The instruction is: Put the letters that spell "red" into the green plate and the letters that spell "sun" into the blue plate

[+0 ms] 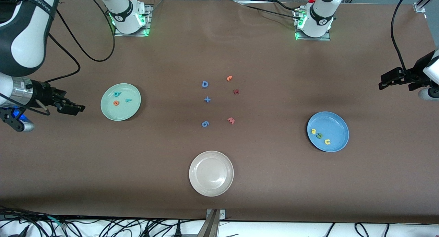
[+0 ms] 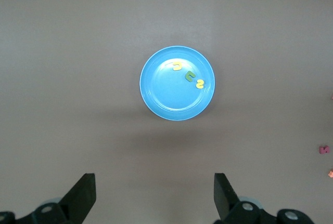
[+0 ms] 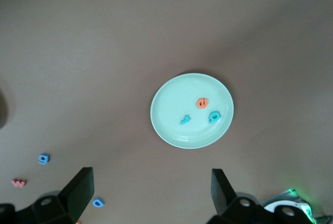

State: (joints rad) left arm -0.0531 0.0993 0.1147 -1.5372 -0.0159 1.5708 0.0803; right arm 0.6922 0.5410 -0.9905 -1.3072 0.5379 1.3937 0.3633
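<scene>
The green plate [image 1: 132, 109] lies toward the right arm's end of the table and holds a teal "d" [image 1: 117, 94], an orange "e" [image 1: 116, 102] and a teal "r" [image 1: 128, 100]. The blue plate [image 1: 339, 126] lies toward the left arm's end and holds a yellow "s" [image 1: 313, 131], a green "n" [image 1: 319, 135] and a yellow "u" [image 1: 327, 141]. My right gripper [image 1: 70, 108] hangs open and empty over bare table beside the green plate [image 3: 174, 107]. My left gripper [image 1: 386, 81] hangs open and empty over the table's end, near the blue plate [image 2: 166, 94].
A beige-white plate [image 1: 211, 173] sits empty near the front camera. Loose pieces lie mid-table: a blue D [image 1: 205, 84], a blue plus [image 1: 207, 99], a blue 6 [image 1: 204, 124], a pink W [image 1: 231, 120], a dark red letter [image 1: 236, 91] and an orange one [image 1: 229, 78].
</scene>
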